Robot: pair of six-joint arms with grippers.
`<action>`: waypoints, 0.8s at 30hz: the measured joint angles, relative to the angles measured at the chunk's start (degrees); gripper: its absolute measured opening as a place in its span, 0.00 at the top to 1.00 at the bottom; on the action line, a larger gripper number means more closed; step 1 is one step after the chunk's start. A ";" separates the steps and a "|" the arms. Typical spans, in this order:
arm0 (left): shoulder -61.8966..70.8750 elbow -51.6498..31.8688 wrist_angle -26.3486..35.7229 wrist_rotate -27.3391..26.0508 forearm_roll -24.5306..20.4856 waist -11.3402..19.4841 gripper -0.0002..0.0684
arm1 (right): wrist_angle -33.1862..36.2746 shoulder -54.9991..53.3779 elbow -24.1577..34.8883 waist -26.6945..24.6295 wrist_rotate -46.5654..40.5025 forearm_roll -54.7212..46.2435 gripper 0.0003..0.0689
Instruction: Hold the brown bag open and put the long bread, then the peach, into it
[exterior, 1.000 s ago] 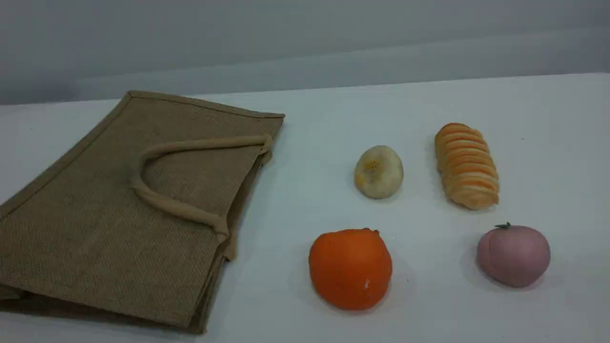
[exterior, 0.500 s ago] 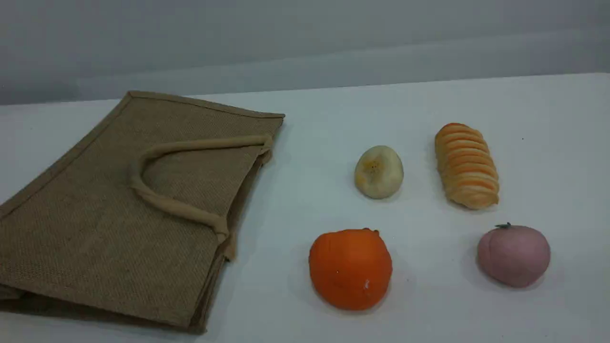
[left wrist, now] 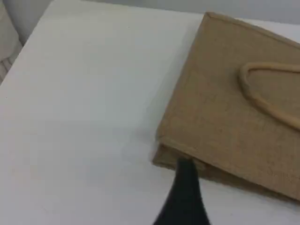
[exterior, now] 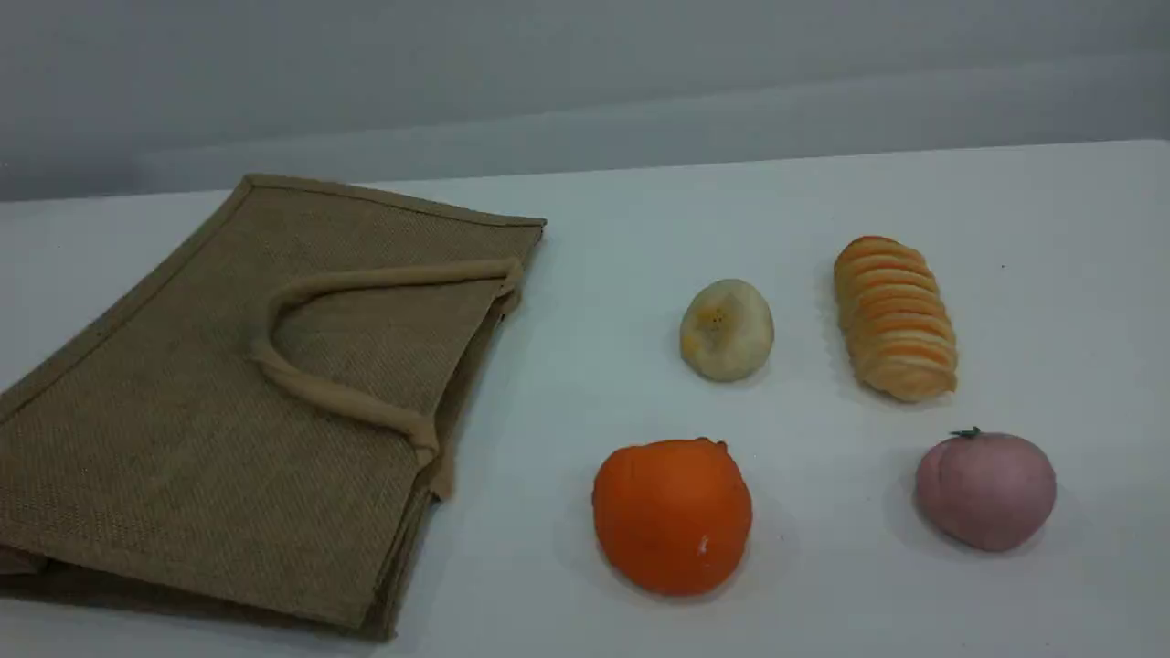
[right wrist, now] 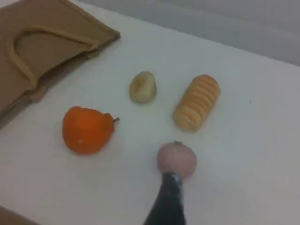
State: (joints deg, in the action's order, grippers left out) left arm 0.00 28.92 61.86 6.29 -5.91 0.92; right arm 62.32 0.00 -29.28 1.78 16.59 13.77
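Note:
The brown bag (exterior: 183, 439) lies flat and closed on the left of the table, its beige handle (exterior: 302, 384) resting on the top face and its mouth edge facing right. The long bread (exterior: 896, 315) lies at the right rear, and the peach (exterior: 985, 491) sits in front of it. Neither arm shows in the scene view. In the left wrist view a dark fingertip (left wrist: 186, 183) hangs above the bag (left wrist: 220, 112) at its bottom corner. In the right wrist view a dark fingertip (right wrist: 169, 197) hovers just short of the peach (right wrist: 176, 158), the bread (right wrist: 197, 103) beyond. Nothing is held.
A bright orange fruit (exterior: 672, 516) sits between the bag and the peach. A pale yellowish ball (exterior: 727, 329) lies left of the bread. The white table (exterior: 823, 201) ends at a grey wall behind.

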 joint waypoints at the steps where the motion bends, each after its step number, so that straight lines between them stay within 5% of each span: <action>1: 0.00 0.00 0.00 0.00 0.00 0.00 0.22 | 0.00 0.00 0.00 0.00 0.00 0.00 0.15; 15: 5.71 0.94 -1.72 -2.92 -1.76 -2.97 0.22 | -1.67 -2.83 -0.49 0.00 -2.21 0.00 0.15; 24: 20.35 8.63 -6.48 -2.58 -1.68 -3.18 0.22 | -8.78 -14.28 -7.29 0.00 -8.42 -2.63 0.15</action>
State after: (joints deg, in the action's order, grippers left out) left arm 20.35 37.56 55.38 3.72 -7.59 -2.26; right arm 53.54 -14.28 -36.57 1.78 8.18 11.13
